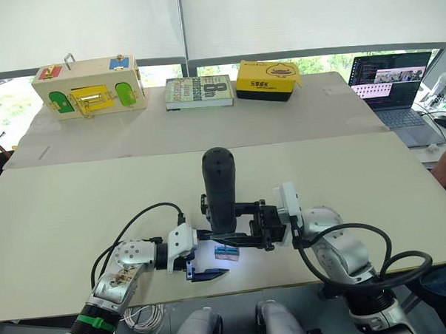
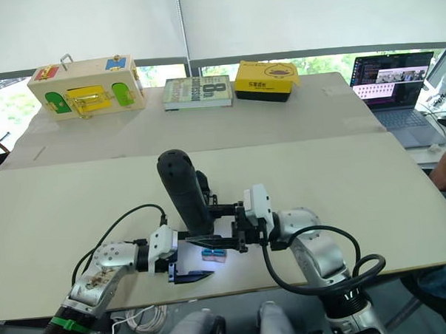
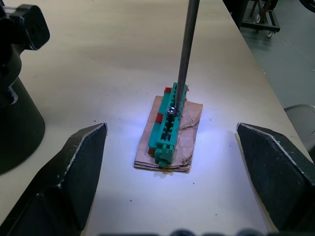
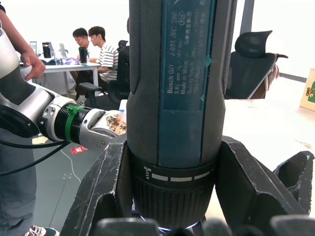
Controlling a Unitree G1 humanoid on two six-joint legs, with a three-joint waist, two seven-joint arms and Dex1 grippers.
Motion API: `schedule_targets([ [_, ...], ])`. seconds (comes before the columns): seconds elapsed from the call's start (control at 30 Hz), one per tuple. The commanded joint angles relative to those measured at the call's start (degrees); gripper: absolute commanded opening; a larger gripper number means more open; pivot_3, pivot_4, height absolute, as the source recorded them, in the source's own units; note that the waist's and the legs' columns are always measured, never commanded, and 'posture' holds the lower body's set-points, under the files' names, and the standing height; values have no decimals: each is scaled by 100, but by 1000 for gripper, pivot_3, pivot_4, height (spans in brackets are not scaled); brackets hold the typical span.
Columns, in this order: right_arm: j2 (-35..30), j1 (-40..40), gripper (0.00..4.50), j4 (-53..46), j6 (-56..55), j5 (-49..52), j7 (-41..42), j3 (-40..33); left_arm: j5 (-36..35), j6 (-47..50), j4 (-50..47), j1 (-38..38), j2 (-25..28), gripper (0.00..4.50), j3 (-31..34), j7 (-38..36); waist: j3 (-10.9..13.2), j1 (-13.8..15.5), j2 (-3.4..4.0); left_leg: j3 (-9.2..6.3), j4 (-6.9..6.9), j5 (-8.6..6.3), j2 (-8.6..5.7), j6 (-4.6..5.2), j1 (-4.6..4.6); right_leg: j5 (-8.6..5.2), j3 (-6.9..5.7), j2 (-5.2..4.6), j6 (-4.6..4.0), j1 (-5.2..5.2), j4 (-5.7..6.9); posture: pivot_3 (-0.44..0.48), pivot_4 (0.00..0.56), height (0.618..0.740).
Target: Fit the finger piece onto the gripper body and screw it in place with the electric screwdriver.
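In the left eye view, low in the centre, the right gripper (image 1: 244, 227) is clamped on the upright electric screwdriver (image 1: 220, 188), while in the left wrist view the left gripper (image 3: 172, 147) is spread apart around the green-and-tan piece (image 3: 169, 132) under the metal bit (image 3: 185, 54).

1. The electric screwdriver (image 4: 172, 98) carries a blue label, printed lengthwise: "Bosch GO", "3.6 V", smaller lines unreadable.
2. The book (image 1: 198, 92), beside the yellow box (image 1: 268, 79), shows a large "8".
3. Print on the yellow box is illegible.
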Motion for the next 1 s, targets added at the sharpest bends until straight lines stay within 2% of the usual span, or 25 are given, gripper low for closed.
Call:
schedule_targets([
  [0.03,29,-90,1920,-81,-47,146,-19,-125,93,118,55,135,50,4441,-160,-24,0,0,0,0,0,0,0,0,0,0,0,0,0,-1,0,0,150,740],
  [1.0,23,-121,1920,-82,75,263,-51,-186,91,153,42,120,14,4441,-174,13,0,1,0,0,0,0,0,0,0,-3,0,-1,5,10,0,0,150,740],
])
